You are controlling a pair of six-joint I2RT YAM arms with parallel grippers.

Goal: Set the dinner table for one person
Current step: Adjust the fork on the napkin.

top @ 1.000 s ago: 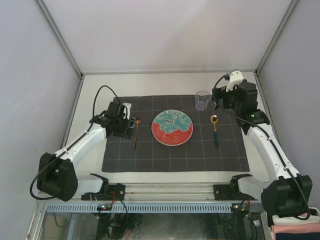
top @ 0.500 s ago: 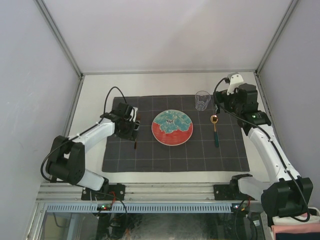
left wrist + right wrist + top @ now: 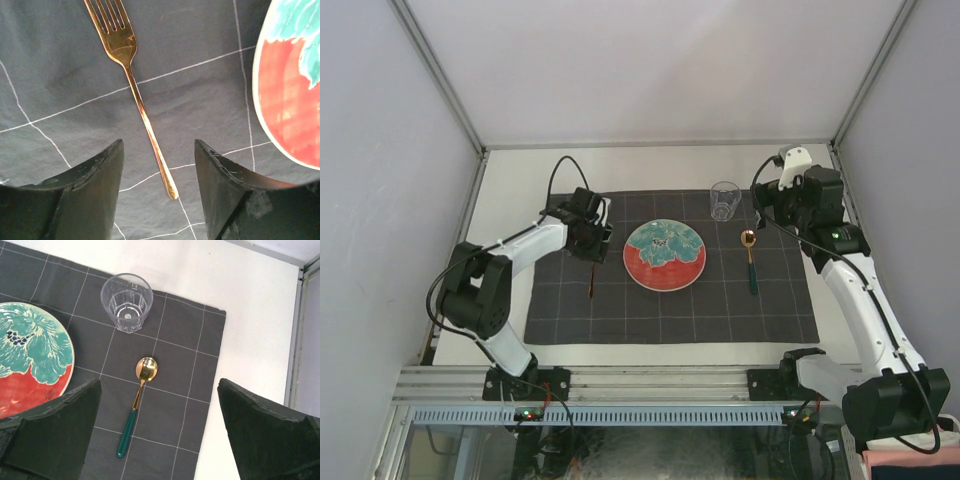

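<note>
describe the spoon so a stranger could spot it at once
On the dark checked cloth, look right of the red and teal plate, just nearer than the clear glass. The spoon lies there, alone with a gold bowl and dark green handle; the fork left of the plate is all gold.

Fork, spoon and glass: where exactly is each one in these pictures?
fork [image 3: 141,105], left wrist view, on the upper part of its gold handle.
spoon [image 3: 135,407], right wrist view, where the gold neck meets the green handle.
glass [image 3: 126,302], right wrist view, inside the rim, on its base.
</note>
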